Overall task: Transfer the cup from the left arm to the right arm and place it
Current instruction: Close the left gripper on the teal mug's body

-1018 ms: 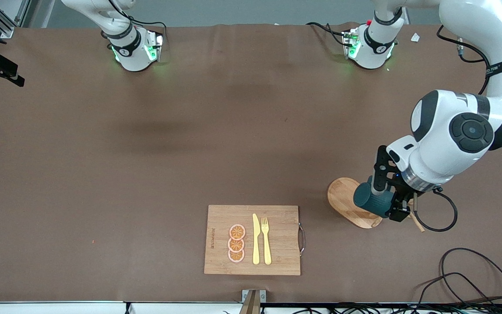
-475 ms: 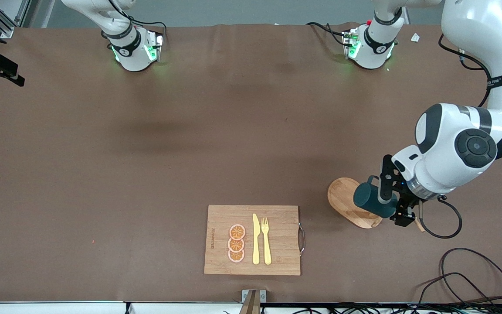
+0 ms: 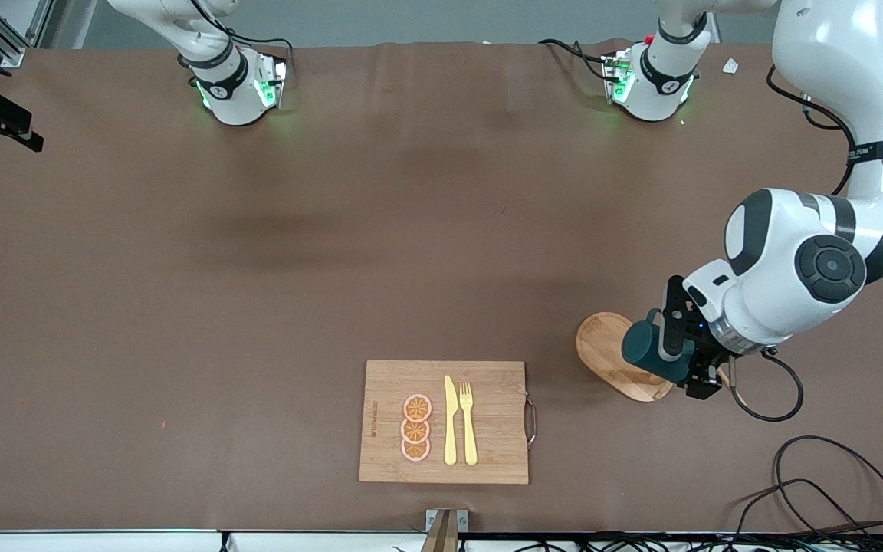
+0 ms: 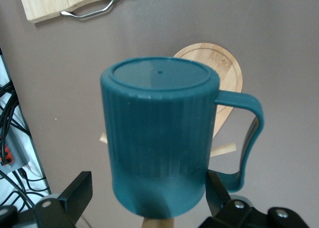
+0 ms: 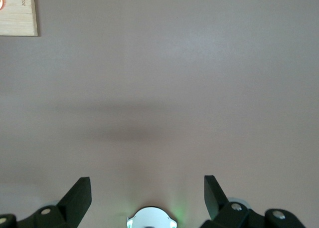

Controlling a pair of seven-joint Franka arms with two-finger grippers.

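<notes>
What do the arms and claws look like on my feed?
Glossy white arm shells with dark grey joint caps; the left arm carries black cabling and a strap. Both bases glow green. The left claw and right claw have black, wedge-shaped fingers.

The brown worktop [image 3: 257, 268] lies bare from the arm bases down to the cutting board [image 3: 443, 422] at the camera's edge. Toward the left arm's end, the wooden peg rack [image 3: 610, 356] stands under the left gripper [image 3: 683, 353] and its cup [image 3: 652, 351]. Loose cables [image 3: 832, 483] crowd that near corner.
</notes>
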